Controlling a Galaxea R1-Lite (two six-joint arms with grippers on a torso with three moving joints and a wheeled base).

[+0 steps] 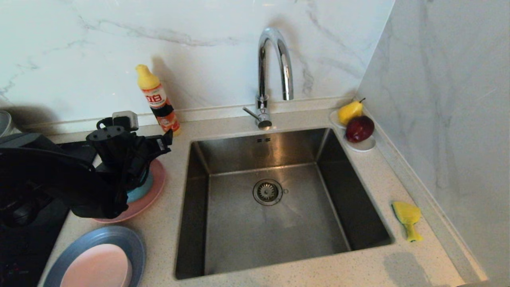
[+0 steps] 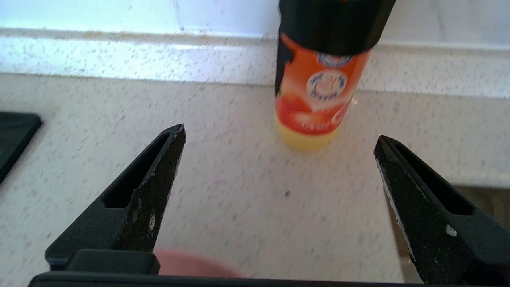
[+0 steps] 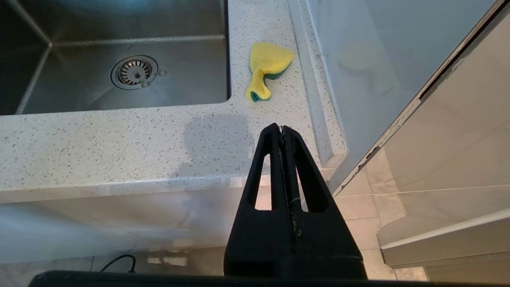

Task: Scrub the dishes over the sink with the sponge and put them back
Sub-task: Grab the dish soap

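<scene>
Speckled tabletop [image 1: 303,275], steel sink [image 1: 267,223] set in its middle, basin dry and bare. Dishes all stacked at the left edge: grey-blue plate [image 1: 85,239] carrying pale pink bowl [image 1: 97,267] near the front-left corner, salmon-pink plate [image 1: 153,191] with teal bowl [image 1: 139,193] behind it. Left tool [image 2: 279,159] hangs over that rear stack, released, jaws wide, nothing held. Right tool [image 3: 283,131] clenched, empty, off the front-right corner. Sponge [image 1: 407,218] untouched at the right edge. Judgement: scrubbing not yet begun; every dish remains.

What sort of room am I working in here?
Most likely a home kitchen: a steel sink with a curved tap set in a speckled counter, and a dish-soap bottle.
</scene>
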